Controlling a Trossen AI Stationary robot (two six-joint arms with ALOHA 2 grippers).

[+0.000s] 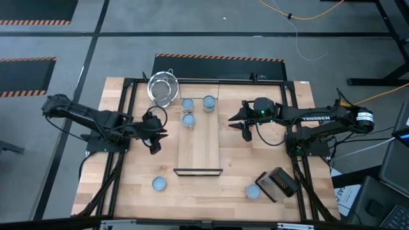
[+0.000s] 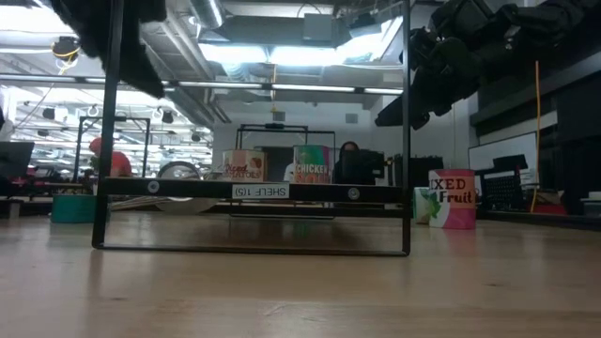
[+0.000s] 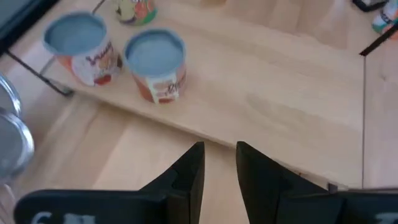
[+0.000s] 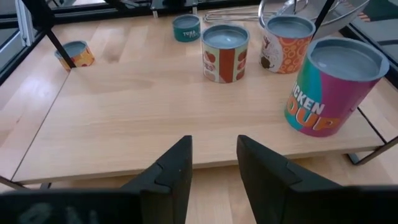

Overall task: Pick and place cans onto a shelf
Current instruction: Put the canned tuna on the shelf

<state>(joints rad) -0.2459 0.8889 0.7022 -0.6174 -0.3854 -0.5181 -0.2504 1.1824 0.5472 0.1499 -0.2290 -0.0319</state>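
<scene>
Fingers on both grippers stand a little apart with nothing between them: the left gripper (image 1: 153,132) hovers just beside the left long edge of the shelf (image 1: 199,150), and the right gripper (image 1: 243,121) hangs just off its right long edge. Neither touches a can. My guess is that each arm waits at its own flank so it can reach cans on its side of the table without crossing the other.

Three cans stand on the shelf, bunched at the far end away from the black bar (image 1: 199,171): one at the far left corner (image 1: 187,103), one beside it at the far right (image 1: 209,103), and one just nearer (image 1: 188,119). Packing them there probably keeps the near stretch of board free for the rest.

Two more cans sit on the table near its front edge, one on the left (image 1: 158,184) and one on the right (image 1: 253,191), close to a dark box (image 1: 277,184) (so five cans counted from above). A wire strainer (image 1: 163,87) lies at the shelf's far left corner.
</scene>
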